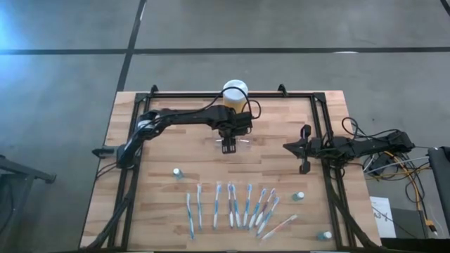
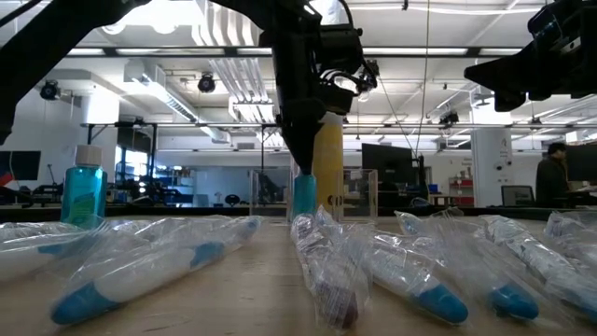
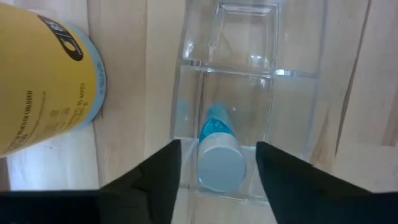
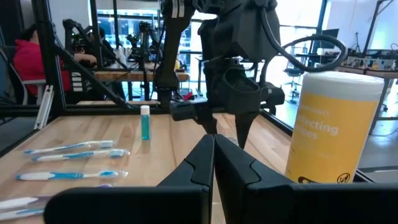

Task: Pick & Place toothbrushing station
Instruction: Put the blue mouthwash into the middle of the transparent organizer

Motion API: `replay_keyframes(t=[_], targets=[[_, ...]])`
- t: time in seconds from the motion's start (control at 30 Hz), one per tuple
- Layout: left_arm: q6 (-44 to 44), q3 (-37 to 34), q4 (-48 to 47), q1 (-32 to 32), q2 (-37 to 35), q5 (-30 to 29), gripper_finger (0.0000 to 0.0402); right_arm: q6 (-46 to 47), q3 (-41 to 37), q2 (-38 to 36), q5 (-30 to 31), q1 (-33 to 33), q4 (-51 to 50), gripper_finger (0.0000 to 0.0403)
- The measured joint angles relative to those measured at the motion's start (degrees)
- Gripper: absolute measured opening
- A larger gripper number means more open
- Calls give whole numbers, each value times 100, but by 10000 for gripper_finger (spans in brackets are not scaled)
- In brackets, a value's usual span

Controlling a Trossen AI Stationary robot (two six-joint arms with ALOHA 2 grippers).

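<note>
- Toothbrushing station [image 3: 249,93]: clear plastic holder standing on the worktop [image 1: 162,204] toward its far edge, about mid-width, just beside the yellow jar [image 1: 235,95].
- A small blue bottle with a white cap [image 3: 219,155] stands in one compartment of the station; the next compartment looks bare.
- Left gripper [image 1: 229,144] poised directly above the station, fingers [image 3: 158,180] spread apart on either side of the bottle, gripping nothing.
- Right gripper [image 1: 305,149] waits near the right edge, well apart from the station, fingers [image 4: 199,165] pressed together, nothing between them.
- Wrapped toothbrushes [image 1: 232,206] in a row along the near edge; further small blue bottles [image 1: 178,173] stand around them.
</note>
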Motion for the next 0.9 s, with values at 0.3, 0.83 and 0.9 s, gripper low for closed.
replay_keyframes(t=[0.3,0.83,0.9], targets=[[-3,250,-480,-9,-15,-58,232,0,0,0,0,0,-4,8],[-459,932,-355,-554,-1943,-70,214,20,0,0,-7,2,-9,8],[-660,536,194,-715,-2537,-131,199,22,0,0,-7,2,-9,8]])
